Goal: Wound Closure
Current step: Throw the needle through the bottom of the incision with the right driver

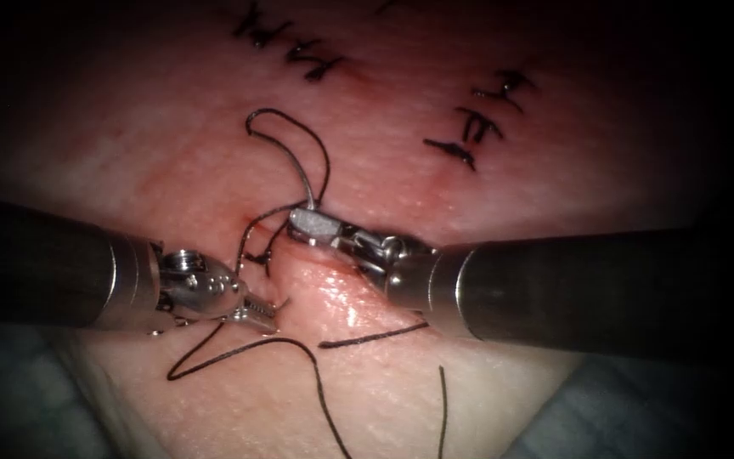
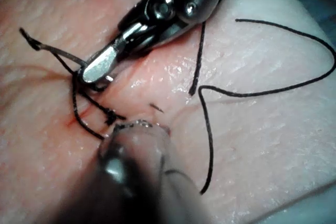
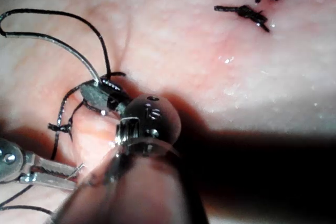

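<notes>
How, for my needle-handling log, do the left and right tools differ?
The right tool is shut on the needle around its middle; the left tool is open, holding nothing. The right tool sits at the top of the cut; the left tool lies left of it. Both are over the tissue, the needle passing through it.

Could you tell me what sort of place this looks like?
Likely a suturing practice bench: a slab of tissue with finished stitches, and two needle drivers. The right tool holds the needle; the left tool is open and empty.
</notes>
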`<state>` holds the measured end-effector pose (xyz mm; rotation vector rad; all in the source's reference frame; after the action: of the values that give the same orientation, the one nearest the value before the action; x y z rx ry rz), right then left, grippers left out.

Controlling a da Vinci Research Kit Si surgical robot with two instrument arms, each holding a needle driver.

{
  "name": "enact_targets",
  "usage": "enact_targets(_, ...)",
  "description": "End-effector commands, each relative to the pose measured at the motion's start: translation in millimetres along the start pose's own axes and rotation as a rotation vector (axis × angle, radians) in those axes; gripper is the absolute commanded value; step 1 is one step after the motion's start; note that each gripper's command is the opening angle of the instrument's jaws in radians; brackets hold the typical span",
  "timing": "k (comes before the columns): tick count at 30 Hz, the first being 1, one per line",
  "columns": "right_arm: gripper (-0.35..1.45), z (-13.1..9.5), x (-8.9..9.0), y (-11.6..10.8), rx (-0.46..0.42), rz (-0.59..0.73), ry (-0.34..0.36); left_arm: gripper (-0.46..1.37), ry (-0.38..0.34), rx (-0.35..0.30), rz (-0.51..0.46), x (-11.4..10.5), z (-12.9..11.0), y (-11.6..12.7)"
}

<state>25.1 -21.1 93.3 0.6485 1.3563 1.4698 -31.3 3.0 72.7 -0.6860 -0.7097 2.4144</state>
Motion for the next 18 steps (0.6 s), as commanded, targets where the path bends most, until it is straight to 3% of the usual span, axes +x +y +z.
enact_targets(1,0.18,-0.2,-0.2,0.3,-0.005,-0.054,-0.01,-0.11,0.001,-0.004,0.0,0.1,0.0,0.0)
enact_targets(2,0.21,-0.2,-0.1,0.4,-0.007,-0.072,-0.013,-0.11,0.001,-0.004,-0.001,0.1,0.1,0.0)
enact_targets(7,0.86,-0.2,1.1,1.3,-0.03,-0.285,-0.066,-0.11,0.001,-0.004,-0.001,0.2,0.1,0.0)
enact_targets(12,1.22,0.2,2.7,1.5,-0.056,-0.418,-0.132,-0.12,0.0,-0.006,-0.007,0.3,-0.1,-0.1)
enact_targets(18,1.24,0.7,4.7,1.0,-0.063,-0.542,-0.174,-0.12,0.0,-0.007,-0.007,0.3,-0.2,-0.1)
